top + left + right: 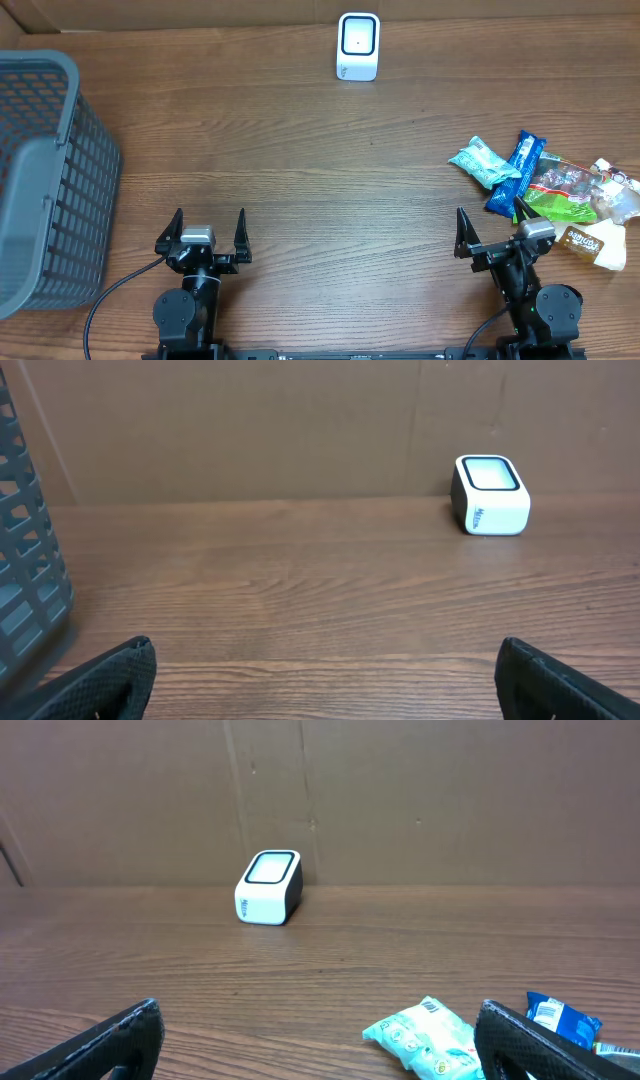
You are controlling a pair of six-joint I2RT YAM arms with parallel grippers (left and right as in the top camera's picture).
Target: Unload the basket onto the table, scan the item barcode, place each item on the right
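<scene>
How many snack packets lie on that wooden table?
5, clustered far right: mint-green packet leftmost, blue wrapper, green bag, clear pouch, tan packet frontmost. Overlaps may hide more.

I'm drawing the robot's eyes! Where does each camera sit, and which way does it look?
Overhead: above the table, looking straight down; shows left pincer, right pincer, basket, scanner, snack packets.
Left wrist: on the left arm, looking low across the table; own fingertips in bottom corners.
Right wrist: on the right arm, facing likewise; own fingertips too.
Shared: every view sees the scanner.

Wood table (300, 180) w/ grey basket (40, 170) L, white scanner (358, 46) back, snack packs (560, 190) R.
</scene>
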